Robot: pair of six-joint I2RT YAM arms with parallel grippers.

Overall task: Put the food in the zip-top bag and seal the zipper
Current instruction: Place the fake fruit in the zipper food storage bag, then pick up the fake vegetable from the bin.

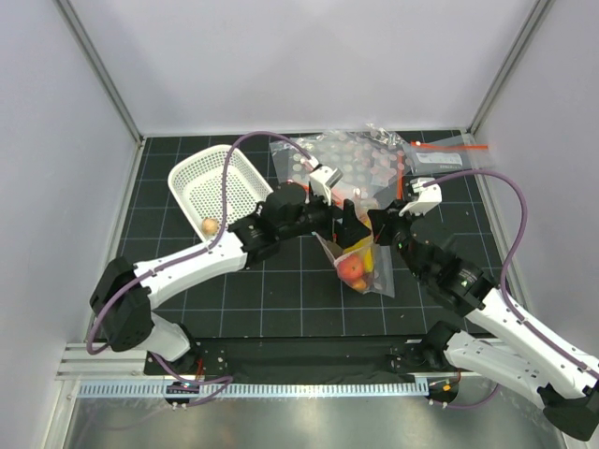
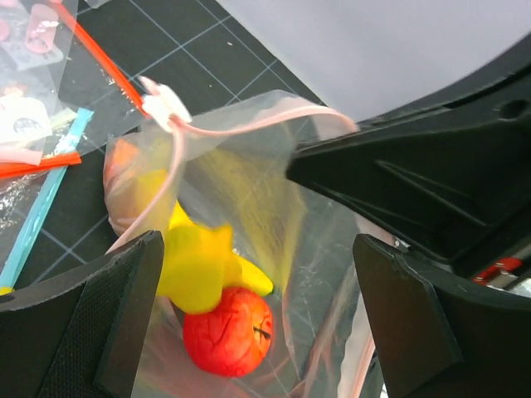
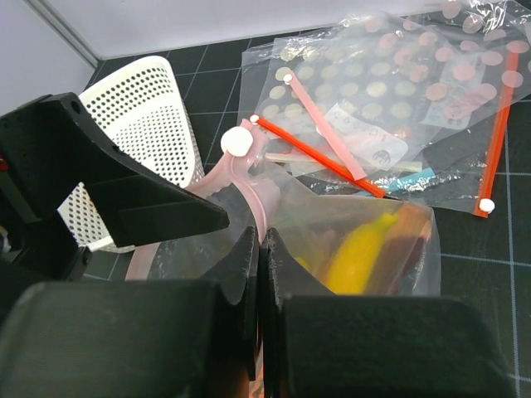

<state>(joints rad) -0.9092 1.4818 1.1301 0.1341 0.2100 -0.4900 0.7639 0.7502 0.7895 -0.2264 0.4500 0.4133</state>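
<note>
Right gripper [image 3: 259, 242] jaws clamp the zipper [image 3: 228, 178] of the zip-top bag [image 1: 360, 264] mid-tabletop. Left gripper [image 2: 257, 245] jaws stand wide apart over its mouth. Banana [image 2: 195, 261] and red piece [image 2: 228, 332] are bagged. An egg [image 1: 210, 225] lies in the basket [image 1: 192, 192], and the zipper is unsealed.

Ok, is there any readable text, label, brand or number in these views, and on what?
No text can be read.
White label inside the spare dotted bags: faint print, too blurred to read.
Zip-top bag: no lettering visible.
White basket: no lettering visible.
</note>
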